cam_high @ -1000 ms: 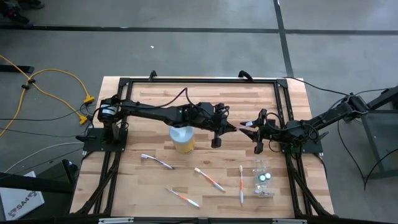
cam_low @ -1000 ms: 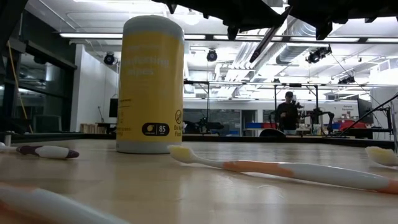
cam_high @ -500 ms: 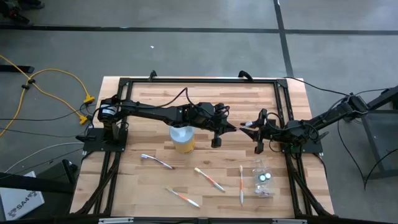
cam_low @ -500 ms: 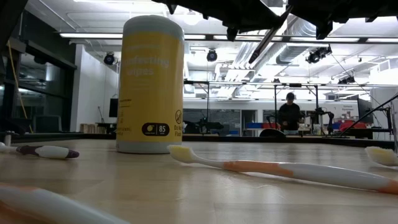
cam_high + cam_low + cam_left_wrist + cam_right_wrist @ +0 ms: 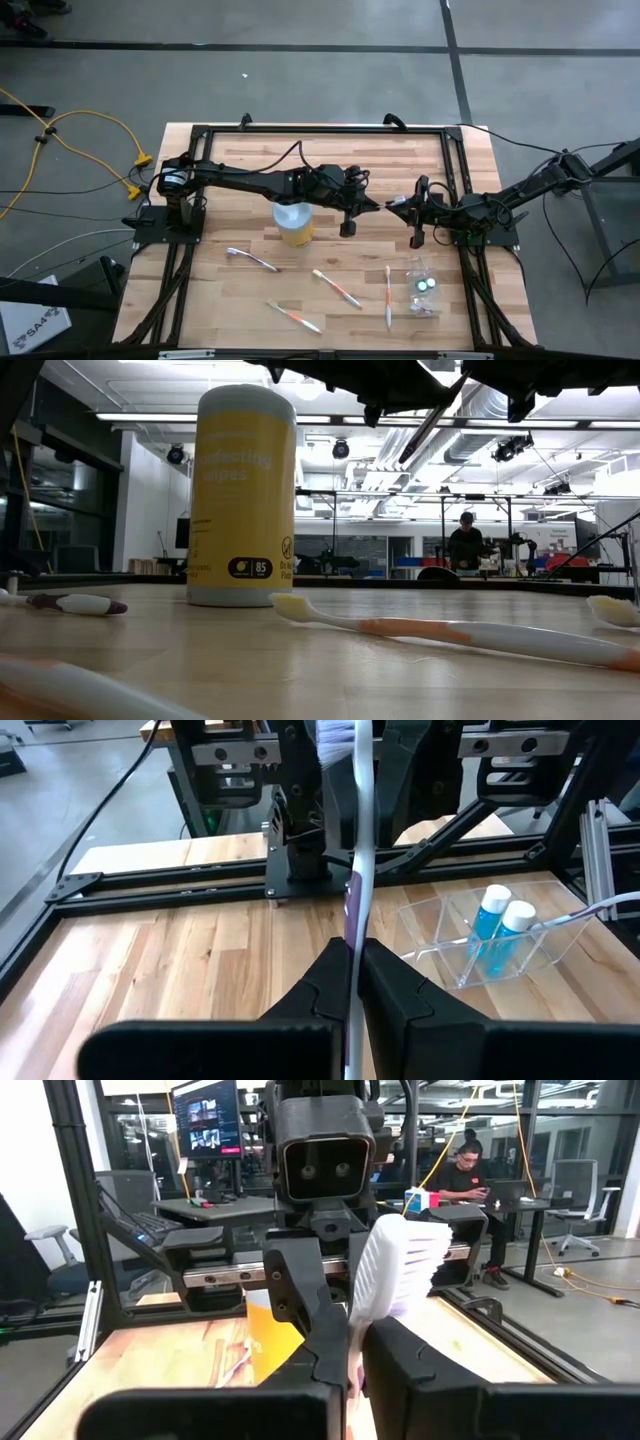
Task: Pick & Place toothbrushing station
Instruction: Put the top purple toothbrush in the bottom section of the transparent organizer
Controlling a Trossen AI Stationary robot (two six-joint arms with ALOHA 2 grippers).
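Observation:
A white toothbrush with purple marks (image 5: 358,840) is held in the air between my two grippers, above the table's middle right. My left gripper (image 5: 368,204) is shut on its handle, and my right gripper (image 5: 404,206) is shut on it just below the bristle head (image 5: 398,1270). In the low view it shows as a slanting thin rod (image 5: 430,422). The clear holder cup (image 5: 422,286) stands at the near right with two white-capped blue bottles (image 5: 500,920) in it. Three orange-and-white toothbrushes (image 5: 336,288) and one white and purple one (image 5: 251,260) lie flat on the table. My left gripper pinches the toothbrush's handle (image 5: 353,945) between its two fingers, coming level from the table's left, fingers along the brush. The brush is lifted clear. My right gripper pinches the brush below its head (image 5: 356,1342) between its two fingers, coming level from the table's right. The bristle head stands out past the fingers.
A yellow wipes canister (image 5: 293,222) stands upright near the table's middle, just left of my left gripper. A black frame (image 5: 320,130) runs round the table edges. A person (image 5: 465,542) is in the room far behind the table.

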